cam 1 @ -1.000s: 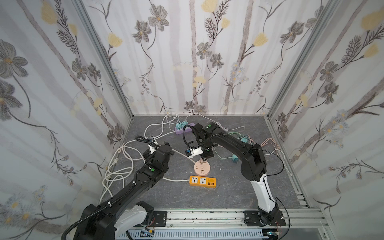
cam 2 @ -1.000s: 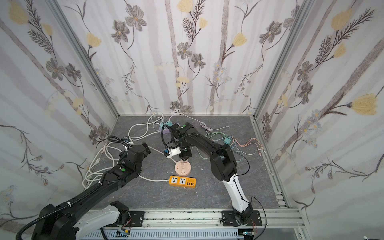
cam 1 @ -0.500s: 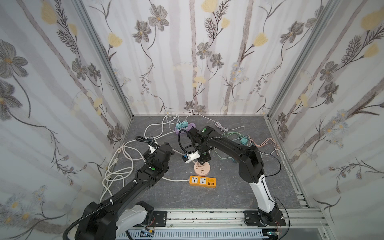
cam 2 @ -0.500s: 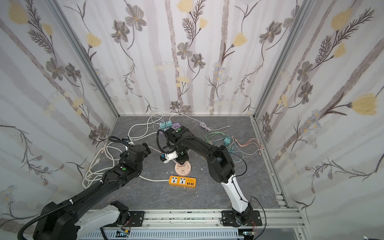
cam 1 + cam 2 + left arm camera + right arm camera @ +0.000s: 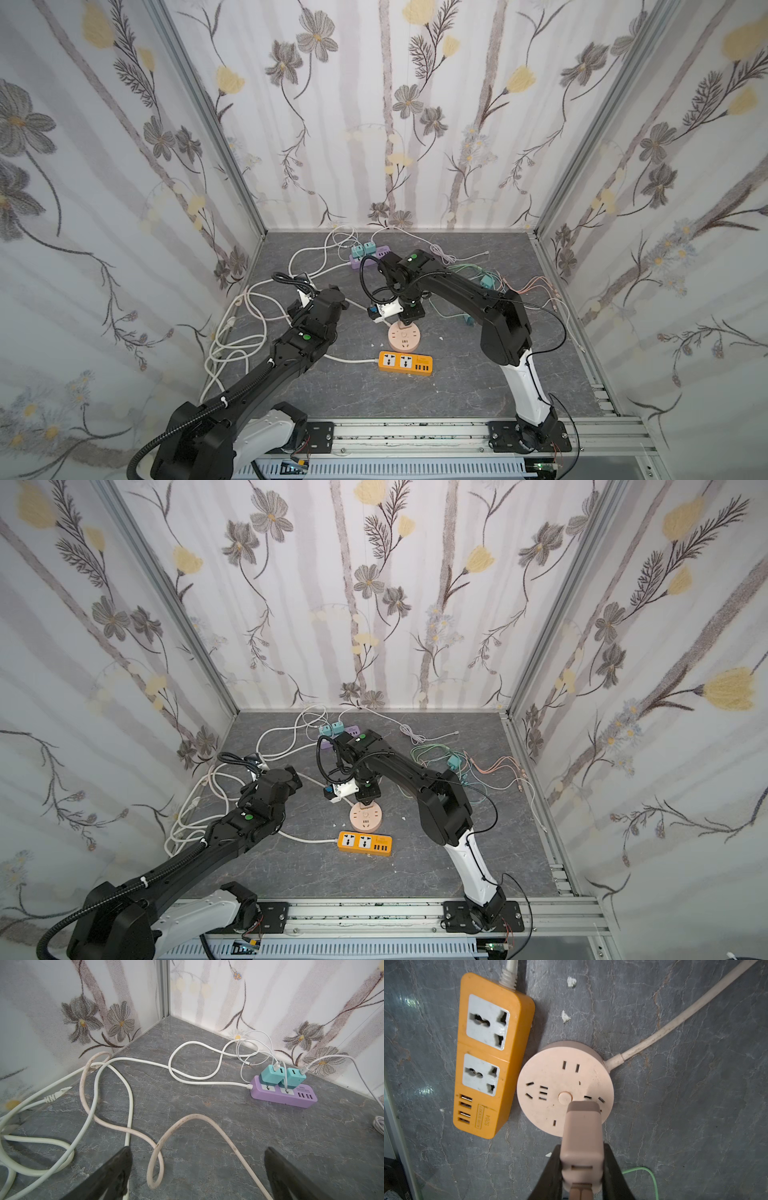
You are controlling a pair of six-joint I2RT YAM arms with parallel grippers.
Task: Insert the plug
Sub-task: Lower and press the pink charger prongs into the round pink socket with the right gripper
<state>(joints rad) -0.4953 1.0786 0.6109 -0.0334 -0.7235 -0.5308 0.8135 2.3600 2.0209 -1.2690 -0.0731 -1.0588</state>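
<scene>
My right gripper (image 5: 581, 1176) is shut on a pink plug (image 5: 581, 1138), one finger on each side of its body. The plug's front end hangs over a round pink socket (image 5: 550, 1084), just beside its centre button; the prongs are hidden. In both top views the right gripper (image 5: 409, 319) (image 5: 368, 798) stands directly above the far edge of the round socket (image 5: 404, 338) (image 5: 365, 818). My left gripper (image 5: 197, 1159) is open over bare floor and a loop of pink cable (image 5: 158, 1147), holding nothing. In a top view it lies under its wrist (image 5: 320, 303), left of the socket.
An orange power strip (image 5: 488, 1053) (image 5: 405, 363) lies close beside the round socket. A purple strip (image 5: 284, 1095) (image 5: 370, 257) with two teal chargers (image 5: 272, 1074) sits near the back wall. White cables (image 5: 232, 332) tangle at the left; thin green and pink wires (image 5: 490, 278) lie at the right.
The right gripper with the plug has shifted slightly above the round socket. The left arm has barely moved.
</scene>
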